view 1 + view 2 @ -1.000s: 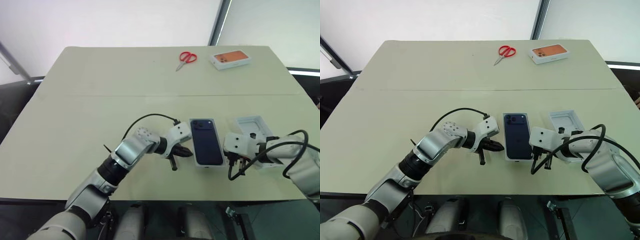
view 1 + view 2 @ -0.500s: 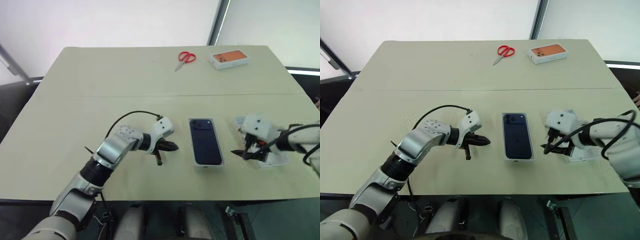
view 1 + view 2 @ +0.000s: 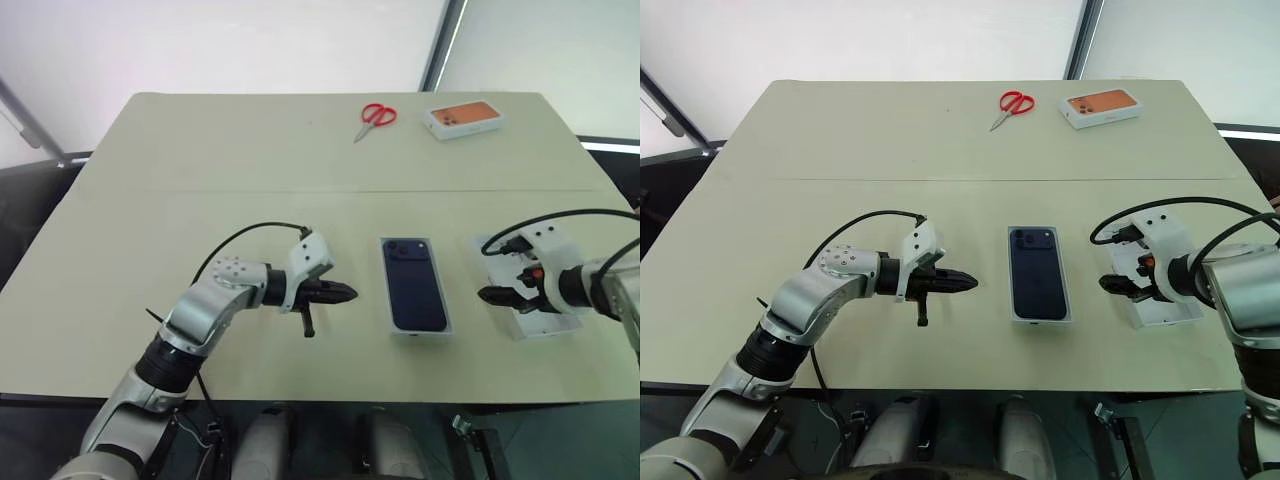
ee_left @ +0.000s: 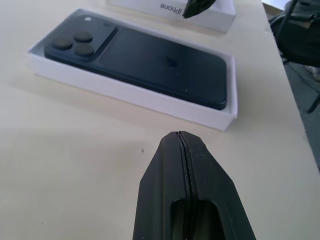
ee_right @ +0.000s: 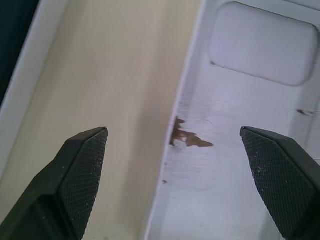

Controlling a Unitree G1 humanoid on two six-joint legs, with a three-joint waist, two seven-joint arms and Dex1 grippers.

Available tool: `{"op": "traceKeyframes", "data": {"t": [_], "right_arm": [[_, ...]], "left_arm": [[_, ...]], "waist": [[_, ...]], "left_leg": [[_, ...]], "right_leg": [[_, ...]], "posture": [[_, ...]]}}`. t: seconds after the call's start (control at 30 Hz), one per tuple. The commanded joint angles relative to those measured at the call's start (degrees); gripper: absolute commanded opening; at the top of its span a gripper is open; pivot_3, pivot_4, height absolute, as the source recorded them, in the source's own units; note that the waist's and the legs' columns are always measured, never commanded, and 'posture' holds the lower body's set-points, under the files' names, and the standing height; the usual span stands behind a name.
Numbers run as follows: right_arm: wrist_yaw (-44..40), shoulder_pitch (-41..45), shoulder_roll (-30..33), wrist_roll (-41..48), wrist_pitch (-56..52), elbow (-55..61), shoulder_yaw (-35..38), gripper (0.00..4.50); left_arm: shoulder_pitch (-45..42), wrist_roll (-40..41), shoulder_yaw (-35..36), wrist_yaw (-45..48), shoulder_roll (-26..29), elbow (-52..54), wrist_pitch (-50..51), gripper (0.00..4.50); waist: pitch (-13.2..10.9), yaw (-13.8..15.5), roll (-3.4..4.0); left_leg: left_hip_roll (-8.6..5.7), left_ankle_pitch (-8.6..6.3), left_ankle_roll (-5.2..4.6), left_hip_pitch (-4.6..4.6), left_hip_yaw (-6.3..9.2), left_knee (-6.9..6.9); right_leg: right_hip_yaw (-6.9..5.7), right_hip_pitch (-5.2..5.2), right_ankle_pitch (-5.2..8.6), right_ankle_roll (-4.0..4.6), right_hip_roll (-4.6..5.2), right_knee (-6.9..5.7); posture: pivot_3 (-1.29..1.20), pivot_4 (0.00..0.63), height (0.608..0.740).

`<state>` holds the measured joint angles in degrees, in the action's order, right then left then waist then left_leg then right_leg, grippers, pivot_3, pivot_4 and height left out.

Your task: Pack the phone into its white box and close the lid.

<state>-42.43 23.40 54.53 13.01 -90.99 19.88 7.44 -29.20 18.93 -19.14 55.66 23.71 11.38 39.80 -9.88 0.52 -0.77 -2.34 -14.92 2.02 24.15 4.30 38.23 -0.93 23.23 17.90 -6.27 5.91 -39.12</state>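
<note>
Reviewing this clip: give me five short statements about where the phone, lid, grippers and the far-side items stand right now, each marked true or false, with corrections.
1. The phone lies in the white box. True.
2. The lid covers the box. False: it lies open-side up beside the box.
3. The left gripper is shut and empty. True.
4. The right gripper grips the phone. False: it is open over the lid.
5. Scissors lie at the table's far side. True.

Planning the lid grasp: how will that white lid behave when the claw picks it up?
The lid is a thin, hollow, open-faced shell, so probably light and slightly flexible. It lies flat, unlikely to tip, but may slide on the smooth table.
</note>
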Motion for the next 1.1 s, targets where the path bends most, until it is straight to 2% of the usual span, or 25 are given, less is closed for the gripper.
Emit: {"op": "traceKeyframes", "data": {"t": [0.03, 0.1, 0.3, 0.53, 0.67, 0.73, 0.8, 0.87, 0.97, 1.0, 1.03, 1.07, 1.1], "right_arm": [[3.0, 0.5, -1.4, 2.2, -1.5, 1.0, 2.5, 3.94], [4.5, -0.1, -1.9, 3.2, -1.5, 1.3, 2.7, 3.17], [7.9, -0.9, -2.3, 7.1, -1.5, 0.9, 3.8, 0.02], [11.2, 1.9, -1.8, 9.3, -1.5, -0.8, 4.6, 0.02], [11.8, 9.1, -5.1, 11.0, -1.5, -1.8, 9.0, 0.02], [12.2, 12.9, -7.5, 14.6, -1.5, -3.5, 12.5, 0.02], [12.6, 18.8, -12.5, 26.6, -1.5, -5.5, 17.9, 0.02], [18.4, 23.1, -17.4, 41.3, -1.5, -10.7, 22.0, 0.02], [34.2, 24.5, -25.4, 64.7, -1.5, -19.2, 22.4, 0.02], [44.4, 21.0, -24.8, 80.5, 5.9, -18.9, 16.6, 0.02], [52.0, 18.4, -24.4, 91.0, 11.3, -18.1, 12.6, 0.02], [57.5, 15.0, -25.0, 97.3, 15.5, -15.9, 9.0, 0.02], [61.0, 12.4, -25.6, 100.0, 18.4, -13.7, 6.7, 0.02]], "left_arm": [[0.0, 0.9, -0.3, 0.1, -0.4, 2.3, -0.9, 0.0], [0.1, 1.3, -0.2, 0.3, -0.4, 2.6, -0.9, 0.0], [0.8, 1.6, -0.1, 1.3, 0.7, 3.4, -1.4, 0.0], [1.3, 1.9, 1.4, 0.7, 1.2, 3.0, -1.8, 0.0], [2.1, 2.6, 4.4, -0.4, 1.8, 2.4, -1.8, 0.0], [2.5, 2.7, 5.9, -1.2, 2.1, 1.5, -2.0, 0.0], [3.3, 2.4, 9.0, -3.2, 2.4, -1.7, -3.1, 0.0], [3.4, 2.1, 10.7, -4.0, 3.1, -3.0, -3.9, 0.0], [3.1, 2.3, 13.2, -4.5, 2.9, -4.2, -8.0, 0.0], [3.2, 1.8, 13.6, -4.6, 2.7, -4.7, -10.4, 0.0], [3.4, 1.3, 13.7, -4.6, 2.6, -5.1, -12.1, 0.0], [3.4, 1.0, 13.3, -4.5, 2.9, -5.3, -12.3, 0.0], [3.4, 0.8, 13.0, -4.5, 3.1, -5.4, -12.4, 0.0]], "waist": [[0.0, 0.0, 0.0], [0.0, -0.1, 0.01], [0.0, -0.2, 0.01], [0.0, -0.4, 0.01], [0.0, -1.2, 0.08], [0.0, -1.4, 0.08], [0.0, -1.7, 0.08], [0.0, -1.7, 0.09], [0.0, -1.3, 0.05], [0.0, -1.2, 0.0], [0.0, -1.0, 0.0], [0.0, -0.8, 0.0], [0.0, -0.8, 0.0]], "left_leg": [[0.0, 0.0, 0.0, 0.0, 0.0, 0.0], [0.0, 0.0, 0.0, 0.0, 0.0, 0.0], [0.0, -0.01, -0.02, 0.0, 0.0, 0.0], [0.02, -0.01, -0.03, -0.01, 0.0, -0.01], [0.02, -0.01, -0.03, -0.02, -0.01, -0.02], [0.07, -0.01, -0.03, -0.03, 0.02, -0.05], [0.08, -0.01, -0.03, -0.06, 0.01, -0.06], [0.1, -0.01, -0.03, -0.1, -0.04, -0.07], [0.15, -0.01, -0.03, -0.1, -0.01, -0.09], [0.14, -0.01, -0.02, -0.08, 0.02, -0.07], [0.13, 0.02, 0.03, -0.04, 0.02, -0.05], [0.11, 0.04, 0.06, 0.04, 0.05, 0.0], [0.1, 0.05, 0.07, 0.14, 0.1, 0.02]], "right_leg": [[0.0, 0.0, 0.0, 0.0, 0.0, 0.0], [0.0, 0.0, 0.0, 0.0, 0.0, -0.01], [-0.03, 0.0, 0.0, 0.0, -0.01, -0.02], [-0.05, 0.0, 0.0, 0.0, -0.02, -0.02], [-0.05, 0.02, 0.0, 0.0, -0.03, -0.05], [-0.07, 0.02, 0.0, 0.0, -0.07, -0.05], [-0.06, 0.02, 0.0, 0.0, -0.08, -0.05], [-0.04, 0.01, -0.01, 0.0, -0.08, -0.08], [-0.05, 0.0, 0.0, 0.0, -0.1, -0.08], [-0.04, -0.02, -0.01, 0.0, -0.07, -0.06], [-0.05, -0.02, -0.01, 0.0, -0.05, -0.03], [-0.08, -0.01, 0.0, 0.0, 0.01, -0.02], [-0.11, 0.02, 0.0, 0.0, 0.03, 0.03]], "posture": [[0.0, 0.15, 0.697], [0.0, 0.15, 0.697], [0.0, 0.15, 0.697], [0.0, 0.15, 0.697], [0.0, 0.15, 0.697], [0.0, 0.15, 0.697], [0.0, 0.15, 0.697], [0.0, 0.15, 0.697], [0.0, 0.15, 0.697], [0.0, 0.15, 0.697], [0.0, 0.15, 0.697], [0.0, 0.15, 0.697], [0.0, 0.15, 0.697]]}}
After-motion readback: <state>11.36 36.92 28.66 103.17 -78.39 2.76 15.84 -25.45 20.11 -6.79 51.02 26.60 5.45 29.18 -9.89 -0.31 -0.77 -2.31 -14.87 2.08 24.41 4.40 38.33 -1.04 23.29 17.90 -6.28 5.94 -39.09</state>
